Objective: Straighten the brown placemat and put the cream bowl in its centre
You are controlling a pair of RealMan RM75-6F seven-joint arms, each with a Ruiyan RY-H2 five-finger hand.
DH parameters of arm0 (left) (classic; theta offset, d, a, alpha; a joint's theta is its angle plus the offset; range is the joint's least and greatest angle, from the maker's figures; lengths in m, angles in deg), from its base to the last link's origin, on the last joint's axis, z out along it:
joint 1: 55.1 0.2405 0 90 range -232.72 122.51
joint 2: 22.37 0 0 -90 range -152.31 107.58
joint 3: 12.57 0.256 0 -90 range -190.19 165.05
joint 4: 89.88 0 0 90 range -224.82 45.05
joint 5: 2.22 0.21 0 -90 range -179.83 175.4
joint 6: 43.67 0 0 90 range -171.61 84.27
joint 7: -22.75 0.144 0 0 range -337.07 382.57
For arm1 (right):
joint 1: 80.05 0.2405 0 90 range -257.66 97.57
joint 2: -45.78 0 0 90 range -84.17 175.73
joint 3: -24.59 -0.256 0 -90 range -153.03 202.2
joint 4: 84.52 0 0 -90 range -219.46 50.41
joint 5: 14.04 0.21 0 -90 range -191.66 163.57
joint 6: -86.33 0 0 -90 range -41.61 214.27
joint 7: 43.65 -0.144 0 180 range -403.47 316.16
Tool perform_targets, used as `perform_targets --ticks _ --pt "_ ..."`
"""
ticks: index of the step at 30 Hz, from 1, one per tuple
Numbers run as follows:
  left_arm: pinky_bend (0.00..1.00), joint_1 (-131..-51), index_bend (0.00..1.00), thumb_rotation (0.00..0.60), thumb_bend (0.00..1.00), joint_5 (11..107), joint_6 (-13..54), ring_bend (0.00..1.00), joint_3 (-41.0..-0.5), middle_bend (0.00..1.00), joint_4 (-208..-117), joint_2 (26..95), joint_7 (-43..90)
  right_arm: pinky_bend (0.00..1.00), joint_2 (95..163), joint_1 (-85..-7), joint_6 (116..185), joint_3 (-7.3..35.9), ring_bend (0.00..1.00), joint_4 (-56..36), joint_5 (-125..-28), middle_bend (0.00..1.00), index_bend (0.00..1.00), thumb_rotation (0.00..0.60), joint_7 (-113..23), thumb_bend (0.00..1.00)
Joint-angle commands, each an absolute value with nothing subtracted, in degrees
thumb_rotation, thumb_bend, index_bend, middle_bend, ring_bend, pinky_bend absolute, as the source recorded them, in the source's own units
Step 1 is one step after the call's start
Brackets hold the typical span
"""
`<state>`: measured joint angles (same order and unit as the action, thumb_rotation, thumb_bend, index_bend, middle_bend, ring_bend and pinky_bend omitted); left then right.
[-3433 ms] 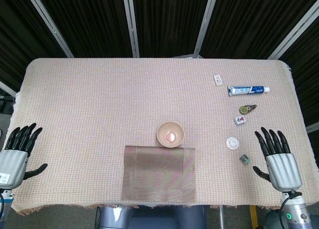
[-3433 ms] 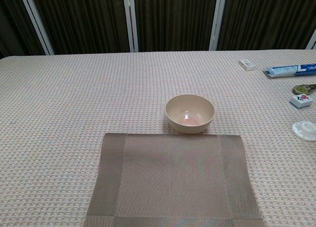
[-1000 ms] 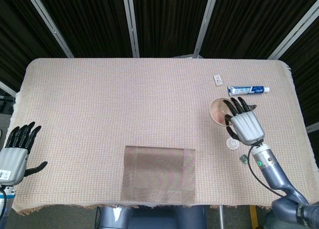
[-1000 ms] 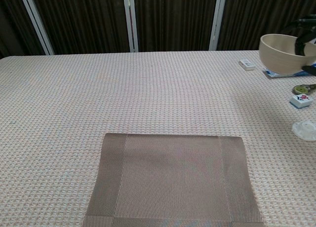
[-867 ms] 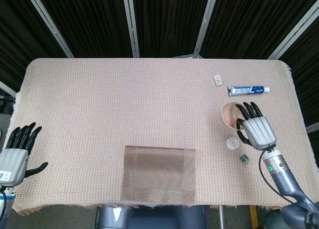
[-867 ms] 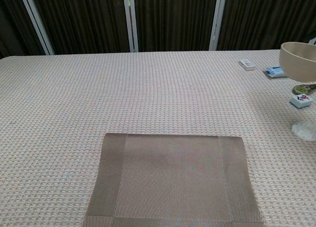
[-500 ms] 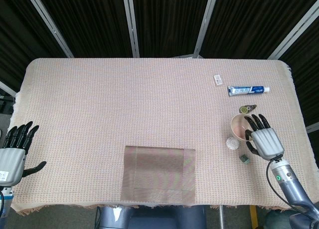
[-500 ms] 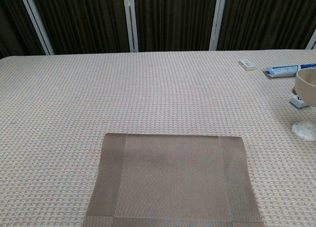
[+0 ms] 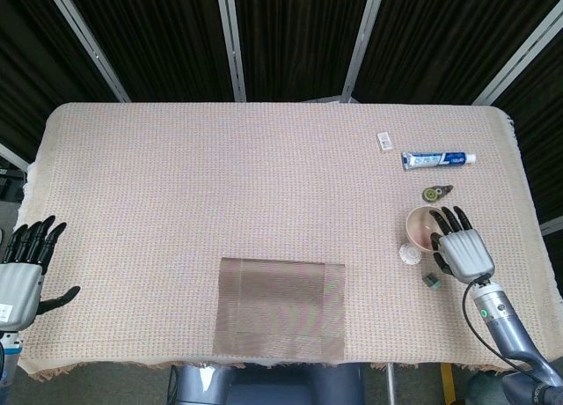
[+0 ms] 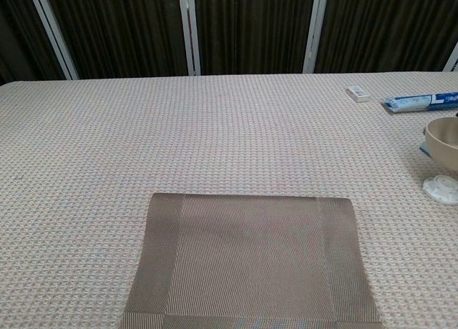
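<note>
Cream bowl [image 9: 422, 225] sits at the table's right side in my right hand [image 9: 462, 251], fingers hooked over its rim, well apart from the brown placemat [image 9: 280, 308]. My left hand [image 9: 19, 277] hangs spread, holding nothing.

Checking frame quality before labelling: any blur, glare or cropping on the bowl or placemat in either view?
Head view: even light, sharp, no glare; cream bowl fully in frame, partly covered by the right hand; brown placemat whole, faint sheen. Chest view: sharp, but the bowl is cut by the right edge and the placemat by the bottom edge; neither hand shows.
</note>
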<state>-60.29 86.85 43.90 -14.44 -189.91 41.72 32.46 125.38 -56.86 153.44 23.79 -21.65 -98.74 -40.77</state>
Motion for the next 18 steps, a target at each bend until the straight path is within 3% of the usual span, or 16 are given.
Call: perform_targets --ticks 1,7,18 --pt "0.00 -60.26 0.00 0.600 0.00 86.94 43.90 0.00 -14.38 0.00 -189.98 41.72 32.51 0.00 125.21 -57.11 152.01 24.13 0.00 -21.41 -98.00 0.00 0.04 0.600 -40.64 0.00" --pt "0.00 -60.22 0.00 0.600 0.00 87.16 44.00 0.00 -14.34 0.00 -190.09 41.70 32.68 0.00 122.43 -58.05 153.21 23.69 0.00 -16.53 -97.43 0.00 0.00 0.600 -38.67 0.00" --pt "0.00 -60.52 0.00 0.600 0.00 90.55 44.04 0.00 -13.08 0.00 -189.11 42.60 32.43 0.00 113.74 -64.27 169.79 22.57 0.00 -0.66 -102.79 0.00 0.00 0.600 -39.29 0.00"
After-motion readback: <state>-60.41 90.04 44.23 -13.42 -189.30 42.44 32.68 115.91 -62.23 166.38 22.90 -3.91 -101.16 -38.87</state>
